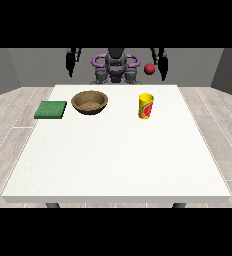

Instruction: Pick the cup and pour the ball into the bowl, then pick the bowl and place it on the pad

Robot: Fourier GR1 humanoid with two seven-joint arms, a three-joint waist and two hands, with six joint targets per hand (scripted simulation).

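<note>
- Table (113,165): yellow cup (146,105) upright at right, brown bowl (90,102) left of it, green pad (51,109) far left.
- Red ball (149,69) above the far edge, beside the hand at the view's right (162,70).
- Hand at the view's left (71,62) raised; finger state of both: cannot tell.

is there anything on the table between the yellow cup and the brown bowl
Nothing visible: bare white table lies between the yellow cup with the red mark and the brown wooden bowl. The green square pad sits beyond the bowl, toward the view's left.

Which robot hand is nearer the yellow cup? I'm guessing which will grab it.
The left: the robot hand at the view's right hangs just behind the yellow cup. The one at the view's left hangs far off, behind the wooden bowl.
</note>
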